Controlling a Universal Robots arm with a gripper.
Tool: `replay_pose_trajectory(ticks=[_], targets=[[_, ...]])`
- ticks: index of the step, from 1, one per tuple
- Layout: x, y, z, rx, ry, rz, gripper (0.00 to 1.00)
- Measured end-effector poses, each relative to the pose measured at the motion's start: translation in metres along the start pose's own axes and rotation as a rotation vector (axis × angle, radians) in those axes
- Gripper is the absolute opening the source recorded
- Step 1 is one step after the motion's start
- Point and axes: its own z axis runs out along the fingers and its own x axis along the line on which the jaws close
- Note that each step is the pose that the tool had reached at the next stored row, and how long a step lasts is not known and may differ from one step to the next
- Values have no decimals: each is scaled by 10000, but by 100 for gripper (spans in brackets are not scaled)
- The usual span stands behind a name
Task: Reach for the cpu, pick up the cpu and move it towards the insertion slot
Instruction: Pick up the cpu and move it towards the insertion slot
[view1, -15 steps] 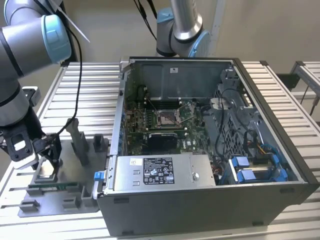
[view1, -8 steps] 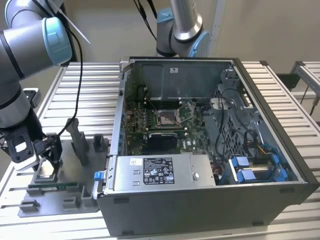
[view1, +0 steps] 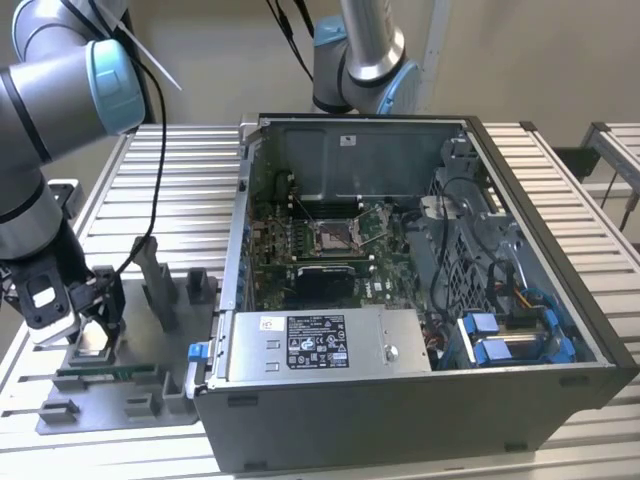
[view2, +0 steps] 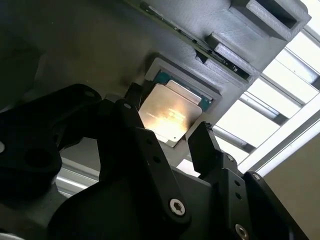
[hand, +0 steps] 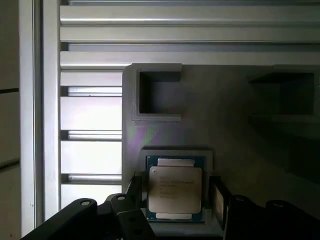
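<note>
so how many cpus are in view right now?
1. The cpu lies in a recess of the grey tray, straddled by the open gripper, in both wrist views. The insertion slot inside the case looks empty in the exterior view.

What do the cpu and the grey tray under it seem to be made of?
The cpu looks like pale satin metal: its face glares under light; the green edge suggests circuit board. The tray seems matte grey plastic, perhaps printed, judging by fine ridges.
</note>
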Motion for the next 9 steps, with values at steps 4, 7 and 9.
replay_pose_trajectory(ticks=[4, 7, 9], targets=[[0, -1, 12, 0, 0, 0, 100], [0, -1, 15, 1, 1, 0, 100], [0, -1, 15, 1, 0, -1, 100]])
